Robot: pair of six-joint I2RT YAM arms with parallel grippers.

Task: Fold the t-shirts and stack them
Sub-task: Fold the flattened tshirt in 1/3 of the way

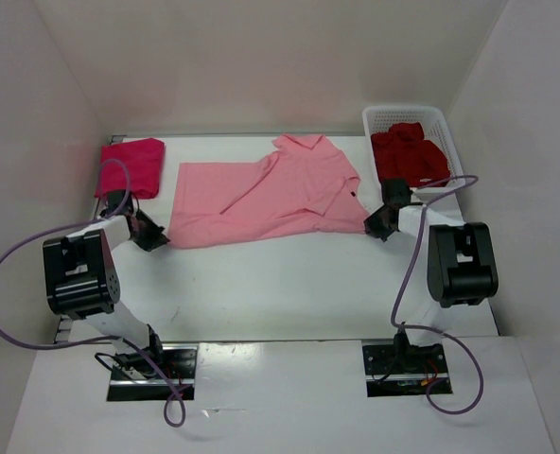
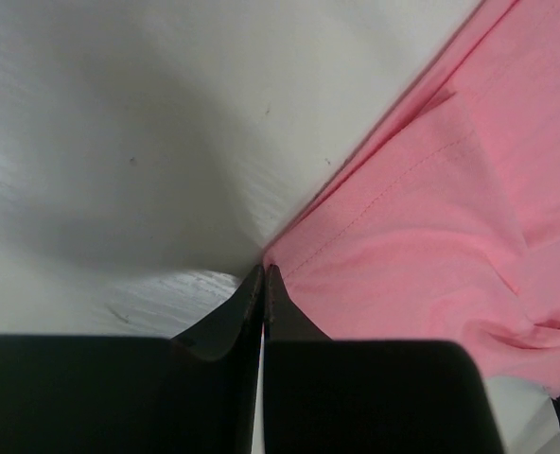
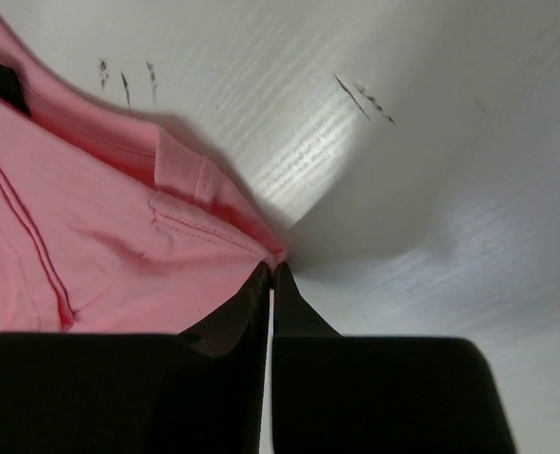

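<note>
A light pink t-shirt [image 1: 261, 199] lies spread across the middle of the table, collar toward the back. My left gripper [image 1: 159, 238] sits at its near left corner. In the left wrist view that gripper [image 2: 264, 270] is shut, with the hemmed corner of the pink t-shirt [image 2: 431, 227] pinched at the tips. My right gripper [image 1: 372, 225] is at the shirt's near right corner. It [image 3: 272, 269] is shut on the hem edge of the pink t-shirt [image 3: 100, 246]. A folded magenta-red t-shirt [image 1: 133, 165] rests at the back left. A dark crimson t-shirt [image 1: 409, 156] lies crumpled in the basket.
The white lattice basket [image 1: 448, 142] stands at the back right, close behind the right arm. White walls enclose the table on the left, back and right. Bare white tabletop [image 1: 280, 284] lies between the pink shirt and the arm bases.
</note>
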